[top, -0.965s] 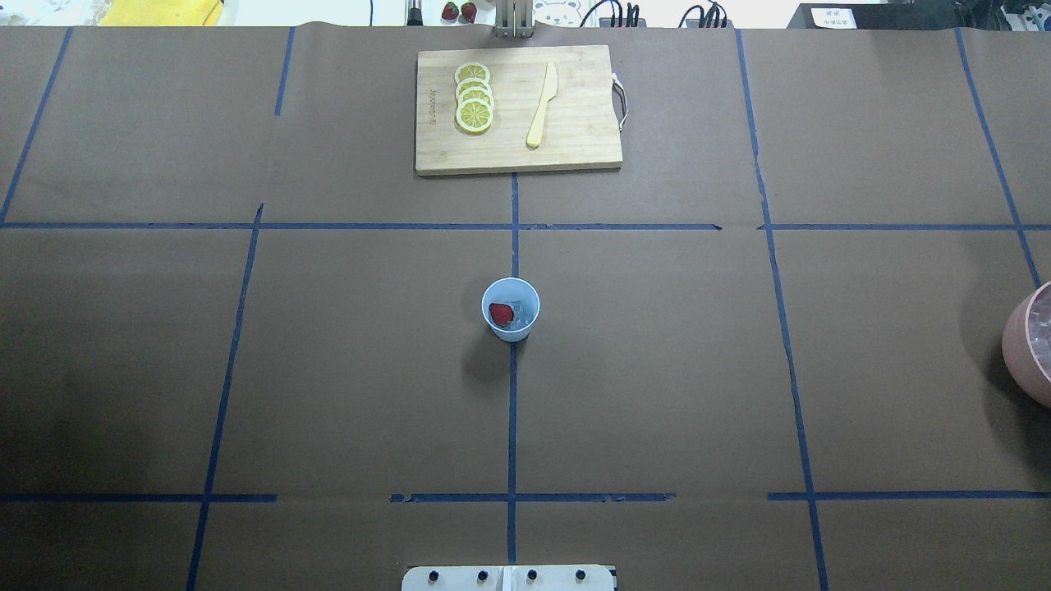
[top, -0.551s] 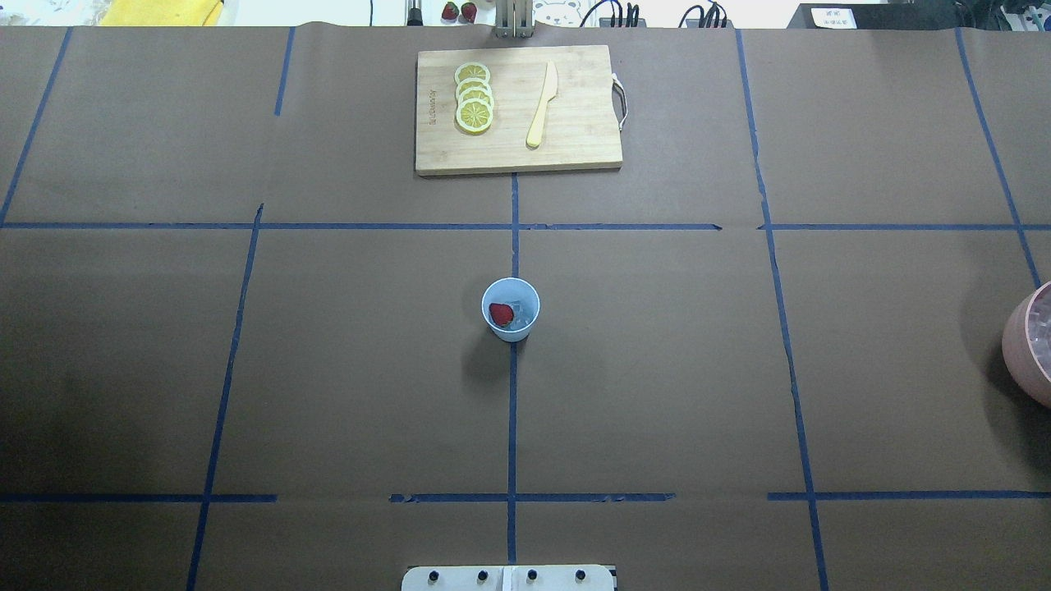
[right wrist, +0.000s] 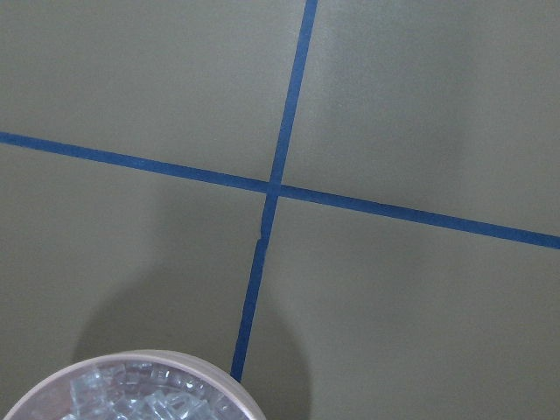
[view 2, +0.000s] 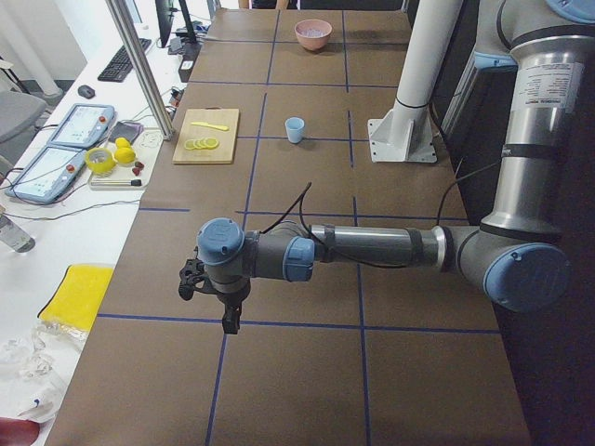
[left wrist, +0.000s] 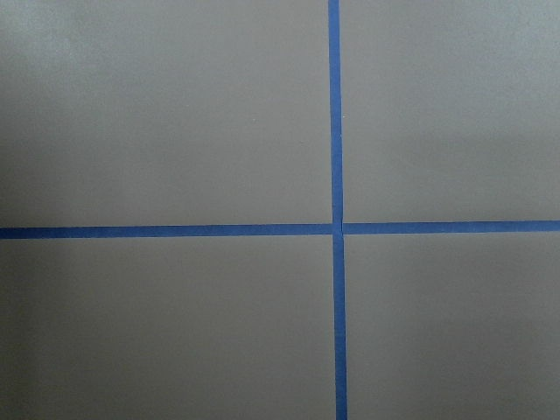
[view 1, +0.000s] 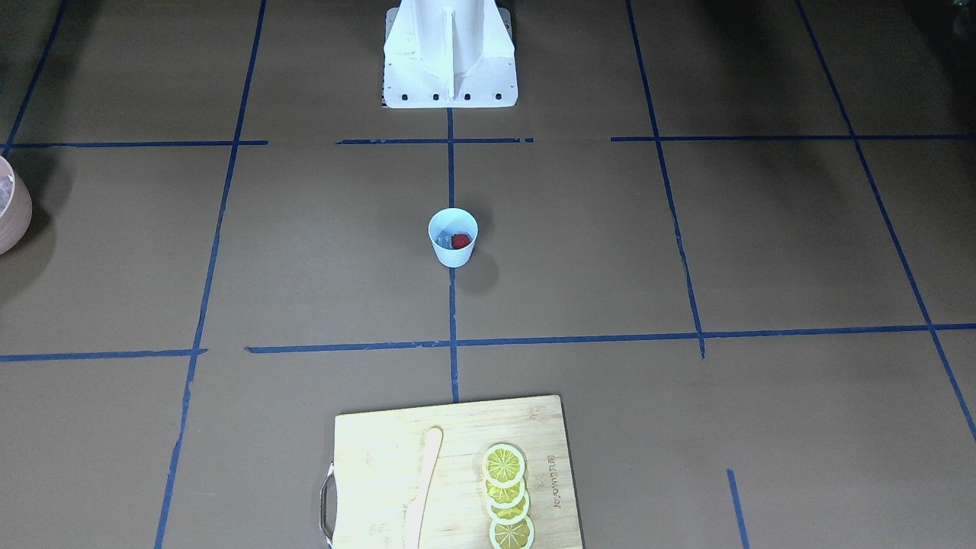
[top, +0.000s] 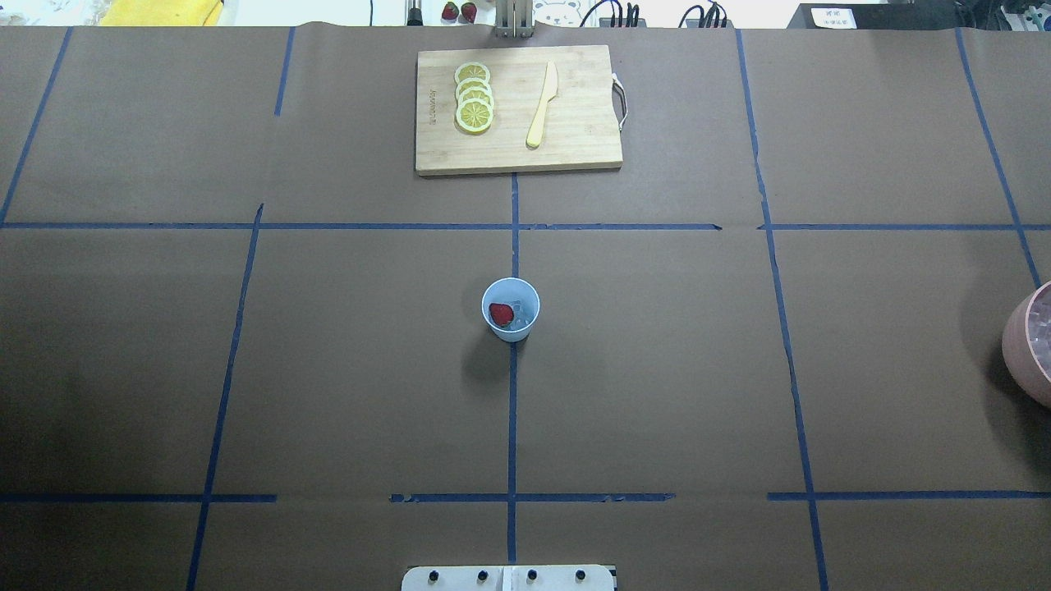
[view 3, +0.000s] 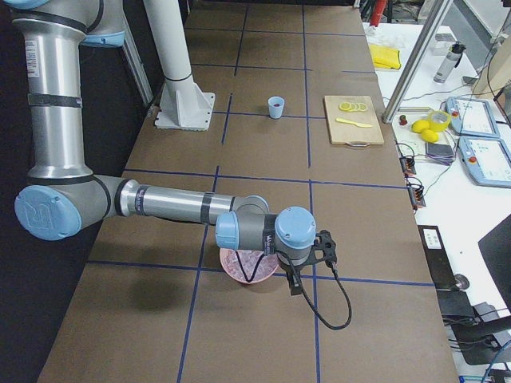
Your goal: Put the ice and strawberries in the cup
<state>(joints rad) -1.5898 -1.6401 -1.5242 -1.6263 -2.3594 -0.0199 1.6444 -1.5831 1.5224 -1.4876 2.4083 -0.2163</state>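
From my end the cup (top: 510,309) sits mid-table on a blue tape line (top: 512,427) over brown paper (top: 657,369), strawberry (top: 501,313) and ice (top: 520,318) inside; left gripper (view 2: 229,323) and right gripper (view 3: 293,285) hover at opposite table ends, can't tell if their fingers are open or closed.

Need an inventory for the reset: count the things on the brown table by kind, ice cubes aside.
cup: 1
strawberry: 1
lemon slices: 4
knife: 1
cutting board: 1
pink bowl: 1
Total: 9
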